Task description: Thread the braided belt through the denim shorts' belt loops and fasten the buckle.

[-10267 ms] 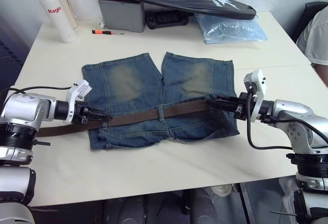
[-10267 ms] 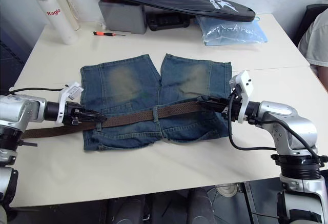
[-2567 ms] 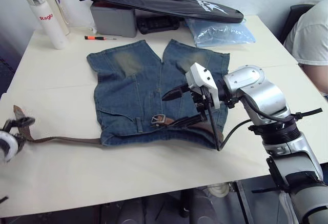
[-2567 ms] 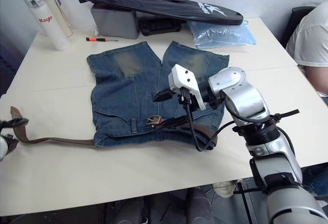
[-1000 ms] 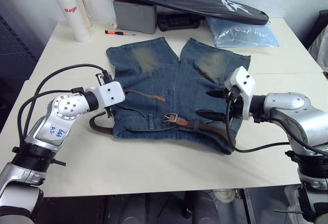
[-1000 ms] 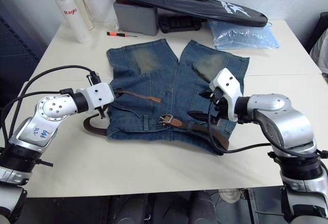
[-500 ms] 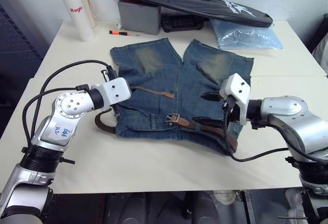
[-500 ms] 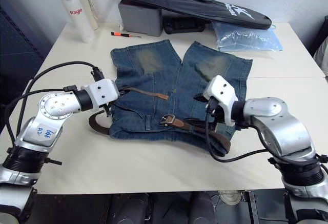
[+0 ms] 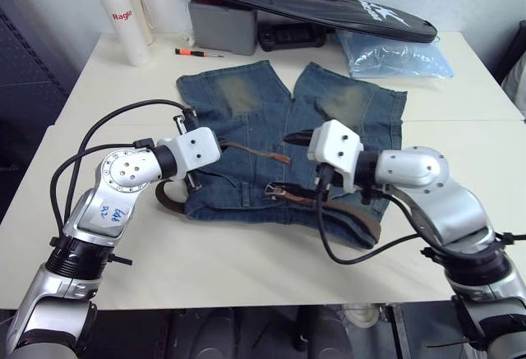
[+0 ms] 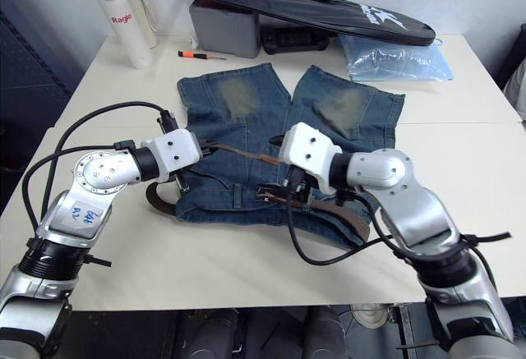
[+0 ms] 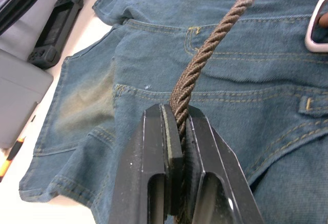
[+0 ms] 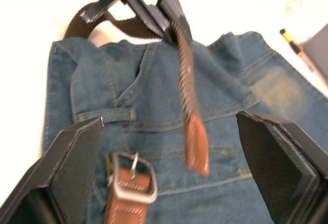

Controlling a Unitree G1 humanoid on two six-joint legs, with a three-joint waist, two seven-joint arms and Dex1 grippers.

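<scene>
Since half a second ago the right pincer (image 9: 289,138) has travelled across the denim shorts (image 9: 246,96) toward the robot's left, and now hangs over the middle of the garment instead of over its right-hand side. Its two fingers stand wide apart with nothing gripped between them. In the right wrist view the smooth tan tip (image 12: 197,141) of the braided belt (image 9: 261,151) hangs between those parted fingers, touching neither, with the buckle (image 12: 133,180) lying flat on the denim just beside one finger.

Left pincer (image 11: 174,126) is clenched on the braided belt; the left wrist view shows the woven strap clamped edge-on between both fingers (image 11: 154,147) and running away from them over the shorts. From that grip the strap reaches in the air toward the right pincer, ending in the tan tip short of it. Behind the left pincer the belt curves in a dark loop (image 9: 168,200) off the left edge of the shorts onto the desk (image 9: 246,269).

Shorts lie flat on the desk, legs pointing away from the robot and waistband nearest it. Buckle end rests on the waistband near its middle, and the belt runs from there along the waistband to the robot's right. One belt loop (image 12: 105,115) shows near the buckle in the right wrist view.
</scene>
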